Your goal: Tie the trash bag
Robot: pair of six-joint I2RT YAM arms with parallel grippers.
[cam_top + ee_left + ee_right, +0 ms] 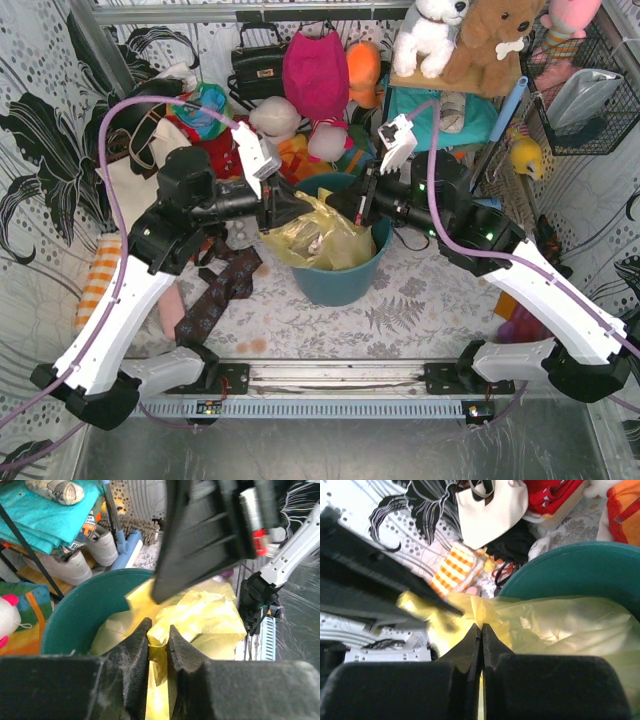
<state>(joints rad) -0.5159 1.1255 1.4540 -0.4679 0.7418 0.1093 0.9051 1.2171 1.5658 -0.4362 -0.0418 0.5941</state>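
left gripper [159, 630] narrow, nipping a fold of the trash bag [200, 615] between its fingers; right gripper [481, 627] pressed fully together on thin film at the bag's opposite side; both meet over the bag mouth, probably each holding a flap so the two can be crossed into a knot; bag sits inside the teal bin [335, 280], top bunched above the rim; bin stands mid counter [420, 300]; no knot formed yet

The table [420, 310], under a fern-print cover, carries a teal bin [340, 280] at its middle. A dark patterned cloth [215, 300] lies just left of it, an orange-striped cloth [97, 280] farther left, and plush toys [275, 118] are heaped behind.
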